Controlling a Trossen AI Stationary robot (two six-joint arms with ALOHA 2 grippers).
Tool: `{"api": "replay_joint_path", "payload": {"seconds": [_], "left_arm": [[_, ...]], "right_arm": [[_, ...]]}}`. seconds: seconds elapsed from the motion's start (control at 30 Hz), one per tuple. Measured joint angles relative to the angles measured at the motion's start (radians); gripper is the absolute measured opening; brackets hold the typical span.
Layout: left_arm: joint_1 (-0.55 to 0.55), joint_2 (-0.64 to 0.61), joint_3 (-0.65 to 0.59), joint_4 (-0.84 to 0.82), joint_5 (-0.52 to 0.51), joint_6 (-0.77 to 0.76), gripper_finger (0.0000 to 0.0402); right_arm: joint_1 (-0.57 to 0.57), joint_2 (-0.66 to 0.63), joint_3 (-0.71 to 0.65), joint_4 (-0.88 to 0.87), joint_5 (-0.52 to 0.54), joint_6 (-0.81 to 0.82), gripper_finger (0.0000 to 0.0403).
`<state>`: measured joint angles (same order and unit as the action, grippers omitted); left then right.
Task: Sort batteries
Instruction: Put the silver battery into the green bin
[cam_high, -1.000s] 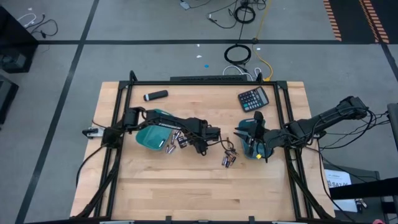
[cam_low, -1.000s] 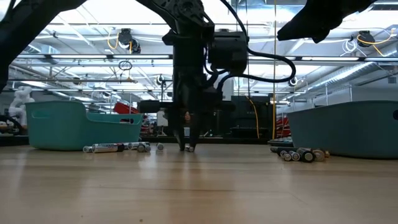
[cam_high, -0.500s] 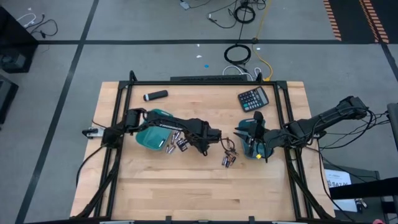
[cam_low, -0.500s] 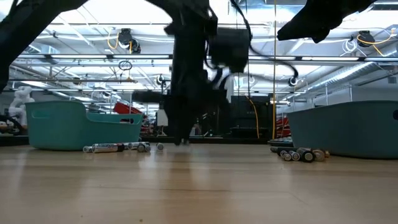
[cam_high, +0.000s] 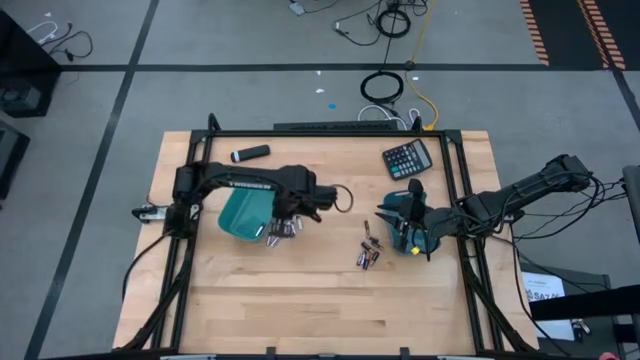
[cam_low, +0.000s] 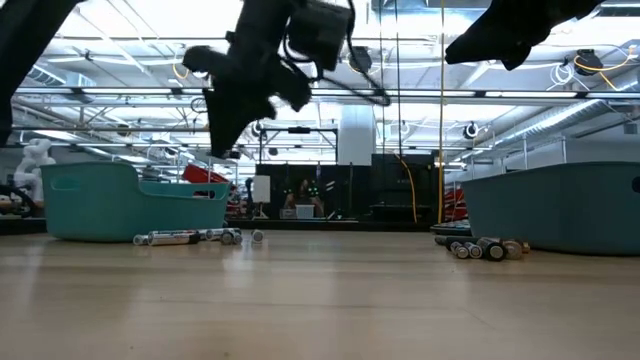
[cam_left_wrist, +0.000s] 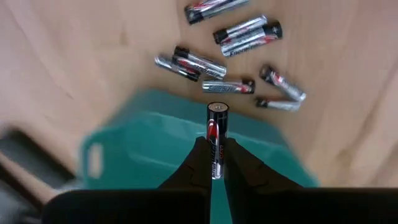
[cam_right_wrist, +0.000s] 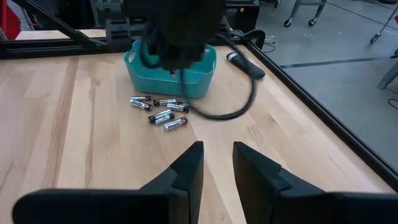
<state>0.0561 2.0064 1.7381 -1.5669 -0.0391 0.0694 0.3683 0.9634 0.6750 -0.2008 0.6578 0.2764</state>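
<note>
My left gripper (cam_left_wrist: 216, 163) is shut on one silvery battery (cam_left_wrist: 217, 127) with red and black print. It hangs high above the left teal tray (cam_high: 240, 213) (cam_left_wrist: 149, 149), near the tray's right edge (cam_high: 285, 208) (cam_low: 222, 140). Several more silvery batteries (cam_left_wrist: 233, 59) (cam_high: 280, 230) lie flat on the wood just beside that tray. A second cluster of batteries (cam_high: 368, 254) (cam_low: 485, 248) lies on the table left of the right teal tray (cam_high: 405, 238) (cam_low: 560, 205). My right gripper (cam_right_wrist: 217, 165) is open and waits over the right tray (cam_high: 398, 215). My left gripper pinches the battery between its two fingers by one end (cam_left_wrist: 216, 158). The battery lies along the fingers and sticks out past their tips. It is lifted clear, above the left teal tray.
A black marker-like cylinder (cam_high: 250, 153) (cam_right_wrist: 245, 65) lies near the far left corner and a black calculator (cam_high: 408, 158) near the far right. A black frame (cam_high: 330, 131) borders the table. Bare wood stretches along the near half (cam_high: 320, 300).
My left gripper rose from the table between the two battery clusters, where its fingers stood at a battery. It swung up and toward the table's left, ending over the left teal tray. The battery came up with it, lifted clear.
</note>
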Motion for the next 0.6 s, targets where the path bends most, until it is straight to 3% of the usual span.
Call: {"api": "replay_joint_path", "payload": {"seconds": [0.1,0.23,0.43,0.6], "left_arm": [[0.02,-0.035,-0.043,-0.004,0.013,-0.105,0.0023],[0.041,-0.061,-0.16,-0.002,0.006,-0.143,0.0061],[0.072,-0.122,-0.353,-0.001,-0.081,-0.195,0.0102],[0.083,-0.184,-0.362,-0.005,-0.077,-0.302,0.0144]], "right_arm": [[0.0,0.0,0.0,0.003,0.0,0.005,0.0077],[0.0,0.0,0.0,-0.013,-0.007,0.026,0.0077],[0.0,0.0,0.0,-0.018,-0.009,-0.023,0.0077],[0.0,0.0,0.0,-0.013,-0.009,-0.088,0.0077]]}}
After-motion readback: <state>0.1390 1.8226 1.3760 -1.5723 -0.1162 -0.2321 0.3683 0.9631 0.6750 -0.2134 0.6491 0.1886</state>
